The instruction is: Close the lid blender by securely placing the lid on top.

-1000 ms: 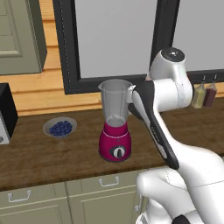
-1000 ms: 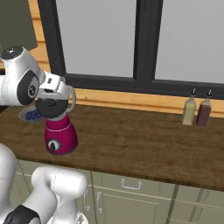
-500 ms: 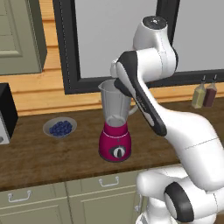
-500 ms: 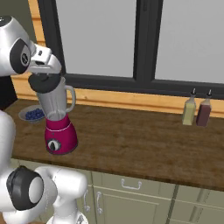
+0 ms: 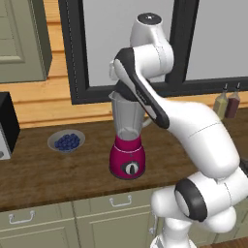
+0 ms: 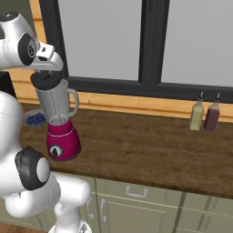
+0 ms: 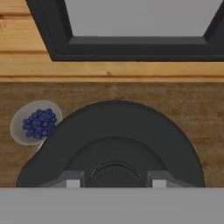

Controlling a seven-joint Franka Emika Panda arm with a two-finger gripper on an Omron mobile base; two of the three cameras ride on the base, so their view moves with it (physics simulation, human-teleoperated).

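The blender (image 6: 58,119) stands on the wooden counter, a magenta base with a black dial under a clear grey jar with a side handle; it also shows in the left base view as the blender (image 5: 128,141). My gripper (image 6: 46,72) hangs just over the jar's mouth, shut on the lid (image 6: 46,80), a flat round black disc held slightly tilted. In the hand view the lid (image 7: 114,131) spreads wide below the camera, with my gripper (image 7: 114,181) clamped on its raised centre. The jar is hidden beneath it there.
A grey bowl of blueberries (image 5: 66,141) sits on the counter left of the blender, also visible as the bowl (image 7: 36,123). Two bottles (image 6: 204,114) stand at the back right under the dark window frame (image 6: 150,45). A black appliance (image 5: 7,125) is at the far left.
The arm has swung up and over, carrying the lid from beside the jar at mid height to just above the jar's mouth. The blender and bowl have stayed put.
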